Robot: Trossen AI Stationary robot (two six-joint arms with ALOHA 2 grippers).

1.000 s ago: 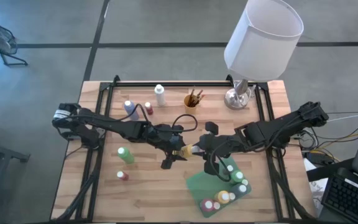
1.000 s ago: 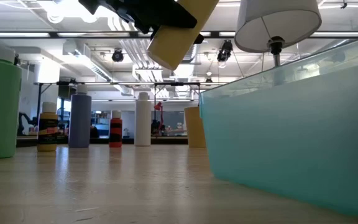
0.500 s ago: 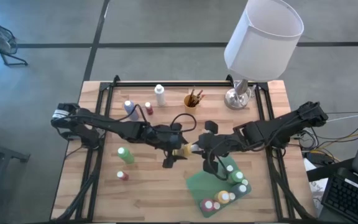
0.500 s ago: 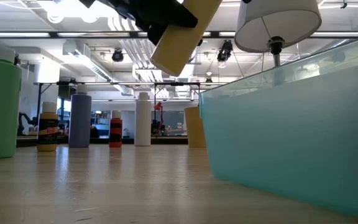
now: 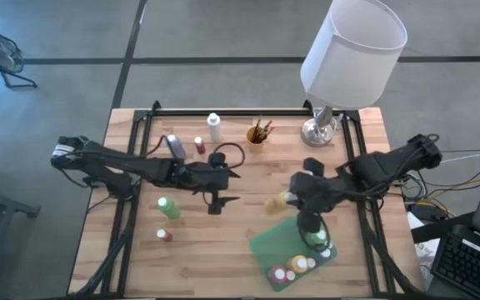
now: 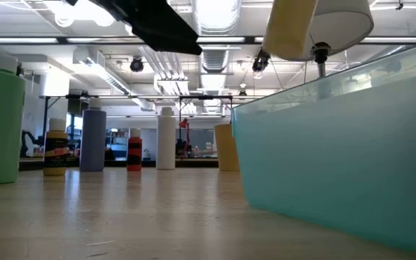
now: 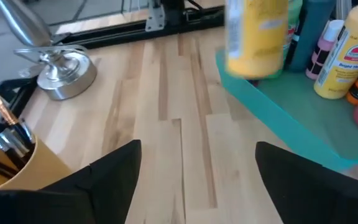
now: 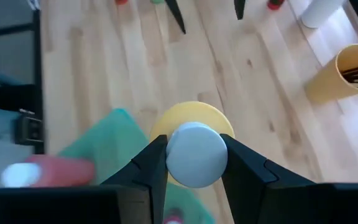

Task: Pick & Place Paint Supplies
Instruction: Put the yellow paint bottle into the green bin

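Now the right gripper (image 8: 191,165) reaches inward over the table, clamped on a yellow paint bottle (image 5: 280,201) near the green tray (image 5: 267,247). Left gripper (image 5: 222,200) hangs mid-table, fingers spread, holding nothing.

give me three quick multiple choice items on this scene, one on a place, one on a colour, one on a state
1. Where is the cup of brushes?
A. beside the lamp base
B. in the tray
C. at the table's near edge

2. What colour is the bottle in the right hand?
A. red
B. yellow
C. blue

3. How is the left hand?
A. shut on a bottle
B. shut on a brush
C. open, holding nothing

Answers:
1. A: the high view shows it just left of the lamp base.
2. B: the right wrist view shows a yellow body under a white cap.
3. C: the left wrist view shows its fingers spread over bare table.
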